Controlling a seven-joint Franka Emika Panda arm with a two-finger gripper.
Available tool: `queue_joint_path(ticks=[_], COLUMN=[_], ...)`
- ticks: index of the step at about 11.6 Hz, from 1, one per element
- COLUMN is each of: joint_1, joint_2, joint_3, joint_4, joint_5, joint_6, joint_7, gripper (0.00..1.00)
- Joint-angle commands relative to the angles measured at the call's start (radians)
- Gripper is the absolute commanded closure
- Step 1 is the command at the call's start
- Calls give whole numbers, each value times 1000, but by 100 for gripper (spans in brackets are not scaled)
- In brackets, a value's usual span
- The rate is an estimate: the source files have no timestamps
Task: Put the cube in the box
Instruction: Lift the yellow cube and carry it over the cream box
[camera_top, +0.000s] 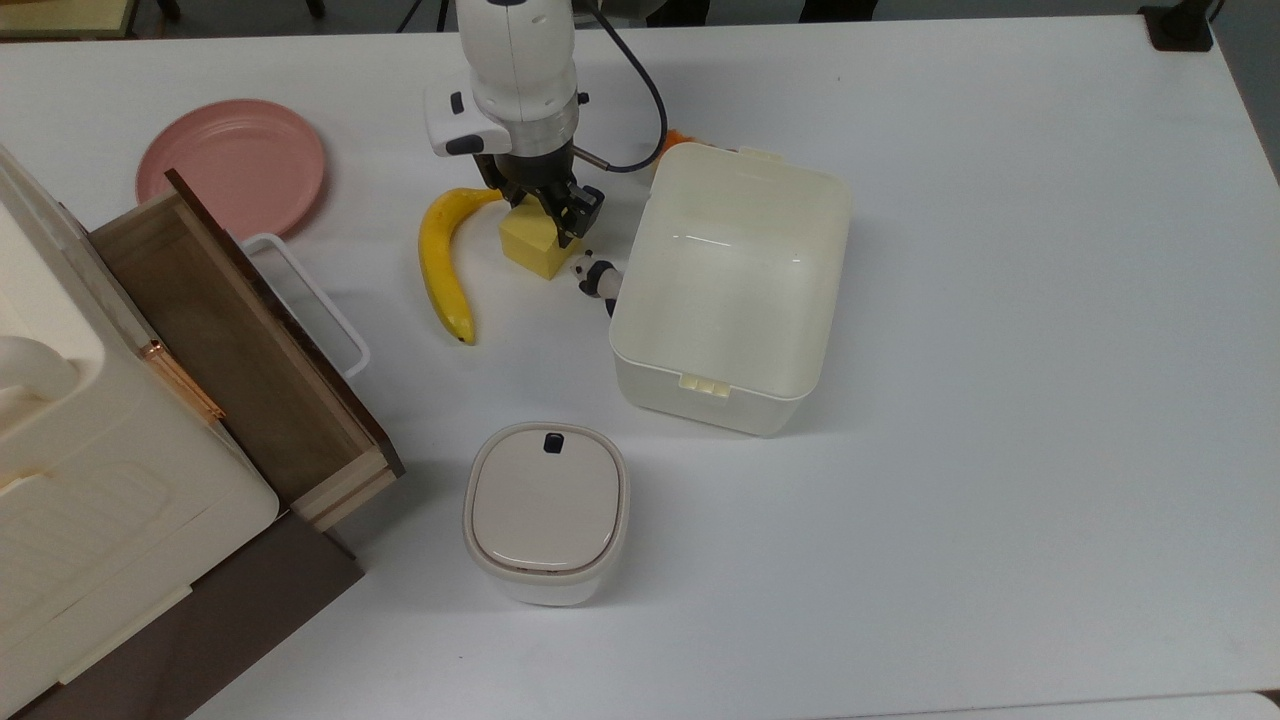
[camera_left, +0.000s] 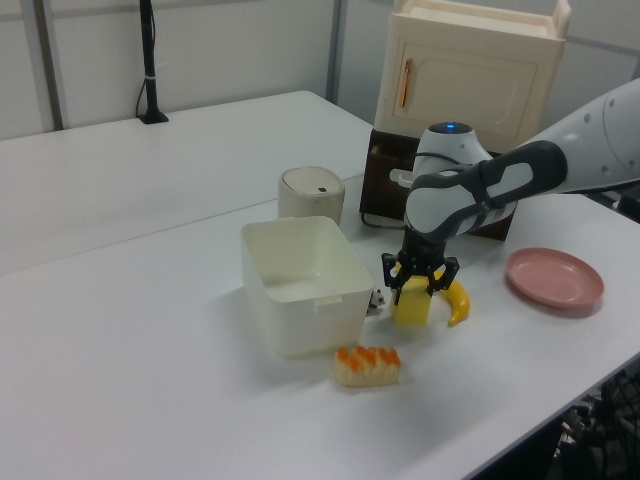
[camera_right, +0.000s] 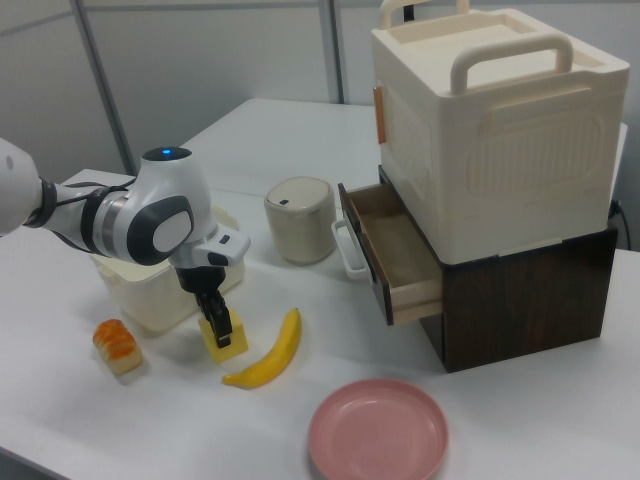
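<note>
The pale-yellow cube (camera_top: 535, 248) rests on the white table between the banana (camera_top: 440, 265) and the box (camera_top: 715, 405). In the left view the cube (camera_left: 412, 305) stands just right of the box (camera_left: 300, 320). My gripper (camera_top: 540, 210) is low over the cube, closed on it, with one finger on each side of its upper part; the left view shows the gripper (camera_left: 420, 280) straddling the cube's top. From the right view, the gripper (camera_right: 215, 318) hides part of the cube (camera_right: 225, 340). The box (camera_right: 150, 300) is empty.
A small black-and-white figure (camera_top: 597, 280) lies between cube and box. An orange-topped bun (camera_left: 367, 364) sits beside the box. A pink plate (camera_top: 232, 165), an open wooden drawer (camera_top: 230, 340) and a lidded rounded container (camera_top: 545, 510) stand further off.
</note>
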Motion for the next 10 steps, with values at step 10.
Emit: queue_joint_path(ticks=[10], joint_1=[28], joint_2=[-159], joint_3=[106], joint_4=[233], joint_5=[-12], joint_6=[-93], joint_7=[-22], gripper=[59])
